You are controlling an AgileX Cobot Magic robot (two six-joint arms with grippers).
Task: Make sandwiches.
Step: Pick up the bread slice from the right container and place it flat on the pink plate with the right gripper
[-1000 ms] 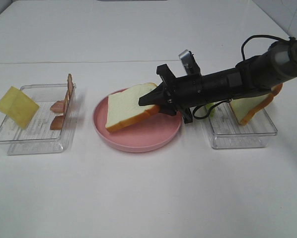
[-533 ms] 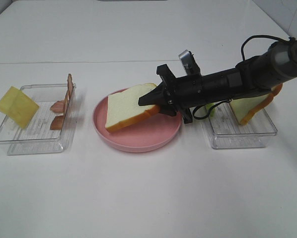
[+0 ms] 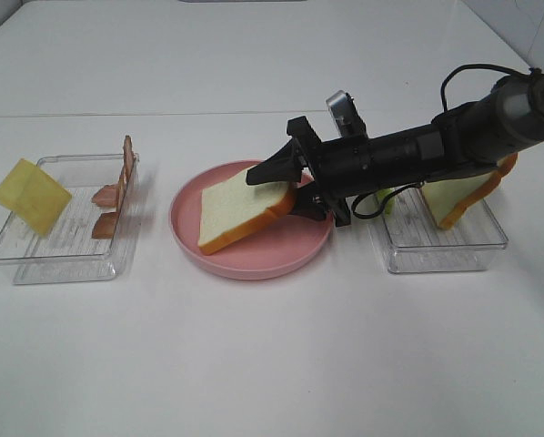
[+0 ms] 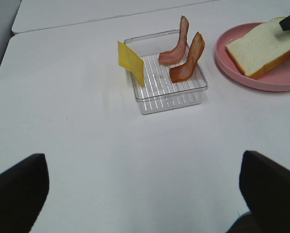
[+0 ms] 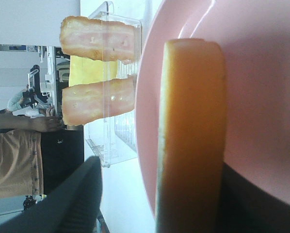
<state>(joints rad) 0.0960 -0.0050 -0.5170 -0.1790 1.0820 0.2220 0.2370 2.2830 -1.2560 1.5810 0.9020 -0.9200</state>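
Observation:
One white bread slice (image 3: 240, 206) with tan crust lies on the round pink plate (image 3: 254, 259), its right edge raised a little. My right gripper (image 3: 274, 195) is open around that right edge, one finger above the slice and one below. In the right wrist view the slice's crust edge (image 5: 193, 131) fills the gap between the fingers. My left gripper (image 4: 145, 194) is open and empty, back from the left tray, and is out of the exterior view. No stacked sandwich is in view.
The clear left tray (image 3: 35, 259) holds a leaning yellow cheese square (image 3: 31, 196) and bacon strips (image 3: 117, 189). The clear right tray (image 3: 445, 250) holds another bread slice (image 3: 463, 191) and green lettuce (image 3: 386, 200), partly behind the right arm.
My right gripper's jaws have opened. The bread slice has dropped lower and flatter onto the pink plate. The left side has not changed.

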